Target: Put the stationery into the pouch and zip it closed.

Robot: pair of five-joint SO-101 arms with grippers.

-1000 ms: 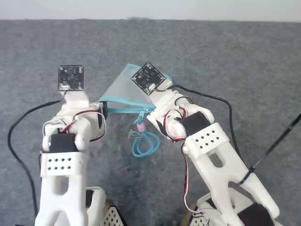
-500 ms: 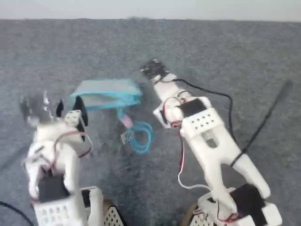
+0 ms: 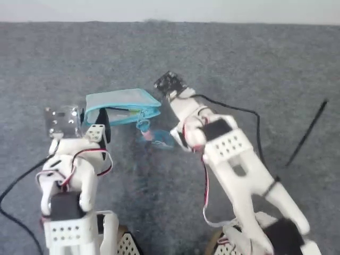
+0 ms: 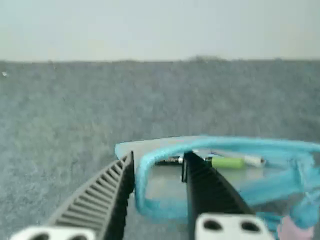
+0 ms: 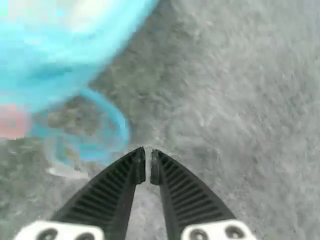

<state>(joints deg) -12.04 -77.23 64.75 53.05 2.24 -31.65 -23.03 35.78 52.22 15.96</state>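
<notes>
A cyan-edged clear pouch (image 3: 123, 105) is held up off the grey carpet between the two arms. Through its clear side, the left wrist view shows a green pen (image 4: 227, 162) and a dark metal-tipped piece (image 4: 167, 161) inside the pouch (image 4: 235, 150). My left gripper (image 4: 159, 175) is part open around the pouch's end, with the cyan rim filling the gap between its fingers; from above the left gripper (image 3: 95, 118) sits at the pouch's left end. My right gripper (image 5: 147, 161) is shut on nothing, just above the carpet beside the cyan cord loop (image 5: 102, 132) and pink zipper tag (image 5: 10, 122).
The cord loop (image 3: 162, 139) and pink tag (image 3: 147, 134) trail from the pouch toward the right arm. A black cable (image 3: 305, 135) crosses the carpet at far right. Another cable (image 3: 234, 109) runs off the right arm. Carpet stretches to the far wall.
The pouch has shifted left with my left arm, which swung left and came partly back. The cord and tag were dragged up toward the pouch. My right arm dipped slightly over about the same spot.
</notes>
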